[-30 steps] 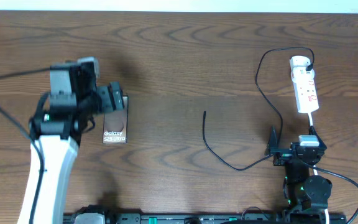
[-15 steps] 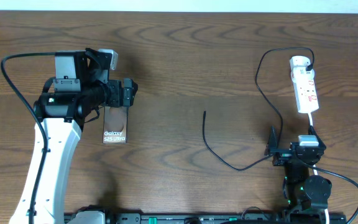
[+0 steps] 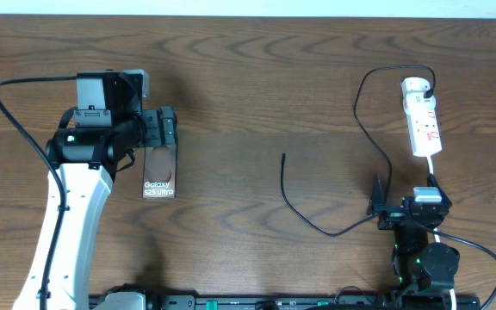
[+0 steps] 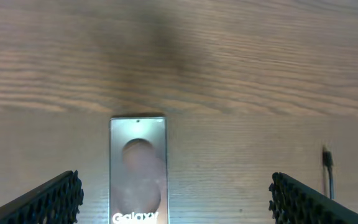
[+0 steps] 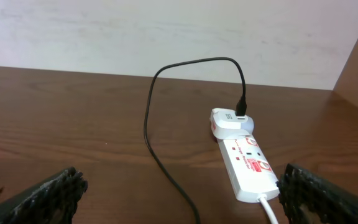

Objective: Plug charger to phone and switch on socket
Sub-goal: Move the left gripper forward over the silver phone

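Observation:
The phone [image 3: 159,176] lies flat on the table at the left, its "Galaxy S25 Ultra" lettering at the near end. In the left wrist view the phone [image 4: 138,168] lies below and between the fingers, left of centre. My left gripper [image 3: 164,129] hovers over the phone's far end, open wide and empty. The black charger cable [image 3: 293,209] runs from the white socket strip [image 3: 424,120] in a loop, and its free tip [image 3: 283,158] lies mid-table. My right gripper [image 3: 403,188] is open and empty, just near of the strip [image 5: 247,165].
The charger's rounded white plug [image 5: 230,121] sits in the strip's far end. The strip's white cord [image 5: 269,210] runs back toward the right arm. The cable tip also shows at the right of the left wrist view [image 4: 328,163]. A pale wall stands behind the table.
My left gripper has turned and shifted slightly over the phone's far end, first to the right and then back left. The right arm, cable and strip have not moved.

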Tool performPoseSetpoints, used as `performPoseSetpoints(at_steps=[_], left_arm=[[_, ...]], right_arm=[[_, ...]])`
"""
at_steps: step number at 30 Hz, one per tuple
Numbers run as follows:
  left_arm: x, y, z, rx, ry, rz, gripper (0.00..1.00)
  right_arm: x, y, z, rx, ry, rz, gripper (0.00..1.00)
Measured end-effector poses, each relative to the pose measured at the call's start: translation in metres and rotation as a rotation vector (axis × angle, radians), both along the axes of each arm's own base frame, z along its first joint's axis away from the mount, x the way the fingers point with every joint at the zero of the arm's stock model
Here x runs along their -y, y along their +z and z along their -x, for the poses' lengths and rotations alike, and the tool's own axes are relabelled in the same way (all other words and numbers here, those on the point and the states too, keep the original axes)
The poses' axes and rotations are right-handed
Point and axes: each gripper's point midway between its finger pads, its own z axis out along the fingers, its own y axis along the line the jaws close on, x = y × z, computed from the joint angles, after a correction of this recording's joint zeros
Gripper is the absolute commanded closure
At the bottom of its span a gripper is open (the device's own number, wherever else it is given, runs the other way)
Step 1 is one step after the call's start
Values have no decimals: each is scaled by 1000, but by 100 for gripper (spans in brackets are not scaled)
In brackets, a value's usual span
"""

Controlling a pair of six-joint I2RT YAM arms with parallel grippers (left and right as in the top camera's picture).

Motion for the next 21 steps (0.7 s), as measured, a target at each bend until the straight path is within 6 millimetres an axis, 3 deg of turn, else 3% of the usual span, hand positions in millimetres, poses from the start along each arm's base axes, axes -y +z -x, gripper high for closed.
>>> performPoseSetpoints(at_steps=[6, 21], left_arm=[[-8, -11, 5, -77, 60, -18, 5], [-6, -76, -14, -344, 28, -62, 5]], right_arm=[[0, 0, 0, 0, 0, 0, 1], [0, 0, 0, 0, 0, 0, 1]])
